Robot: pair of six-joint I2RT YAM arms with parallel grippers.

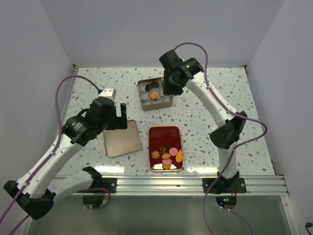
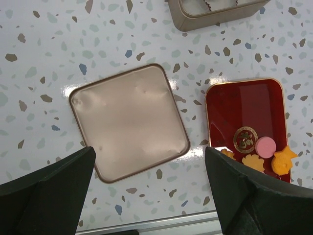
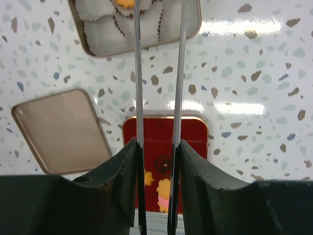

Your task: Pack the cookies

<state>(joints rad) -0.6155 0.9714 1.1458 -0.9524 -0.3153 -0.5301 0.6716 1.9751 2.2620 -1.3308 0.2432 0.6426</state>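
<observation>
A few cookies (image 1: 153,96) are already in the tin box (image 1: 156,106): an orange one and, I think, two black ones. Most are still on the red tray (image 1: 159,134). The right gripper (image 3: 157,147) squeezes the metal tongs (image 3: 138,73) over the box. The left gripper (image 2: 149,171) hangs wide open above the lid (image 2: 128,120).

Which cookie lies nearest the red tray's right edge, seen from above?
The irregular orange cookie, at the right rim of the red tray; the rest lie further left.
</observation>
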